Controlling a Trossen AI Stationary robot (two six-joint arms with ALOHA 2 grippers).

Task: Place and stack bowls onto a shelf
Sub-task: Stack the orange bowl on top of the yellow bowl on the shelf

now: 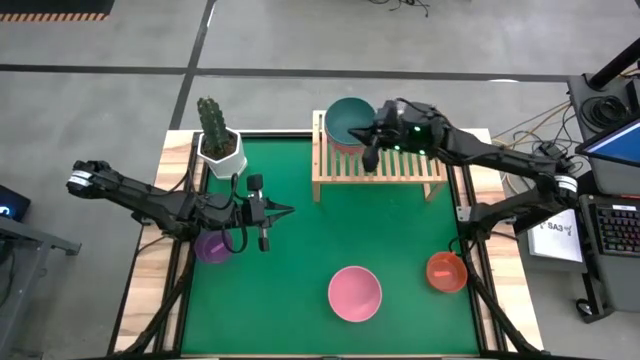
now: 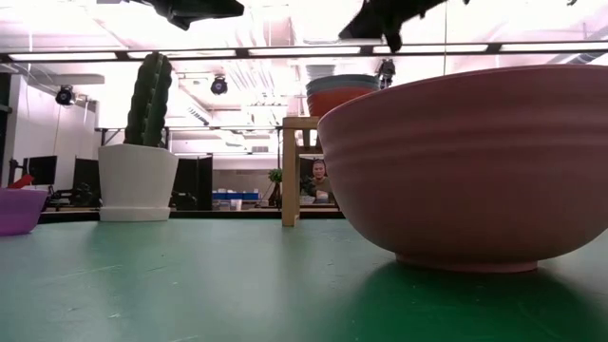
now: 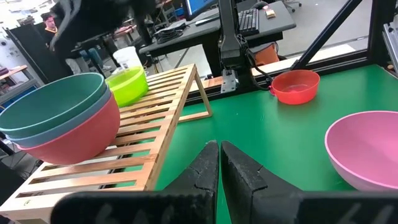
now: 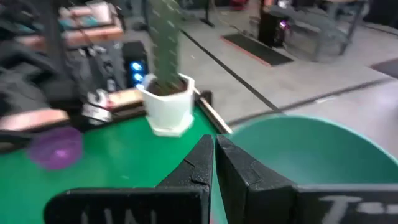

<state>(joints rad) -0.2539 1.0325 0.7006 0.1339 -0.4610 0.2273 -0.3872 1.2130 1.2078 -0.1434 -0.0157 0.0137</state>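
High view: green mat (image 1: 300,240) w/ wood table edges (image 1: 150,250) on both sides. Shelf (image 1: 380,170) sits at the far edge of the mat, right of centre; white cactus pot (image 1: 220,145) at the far left corner. Mid-mat between shelf and pink bowl (image 1: 355,293) is bare, widest free room there.

Count: stack of 3 large bowls on shelf's left end, teal (image 1: 350,120) on top, then blue (image 3: 81,112), red-pink (image 3: 74,137) at bottom. Yellow-green small bowl (image 3: 127,85) on shelf beside the stack, per left wrist view. Off shelf: pink bowl near front edge, centre; red-orange bowl (image 1: 446,271) front right, near mat edge; purple bowl (image 1: 213,246) at left, partly under left arm. 7 bowls seen total.

Left gripper (image 1: 285,211) hangs over left-centre mat, fingers together, nothing held. Right gripper (image 1: 371,158) over shelf, just beside the stack, fingers together, empty.

Low view: lab room w/ ceiling lights, a person seated far behind the shelf.
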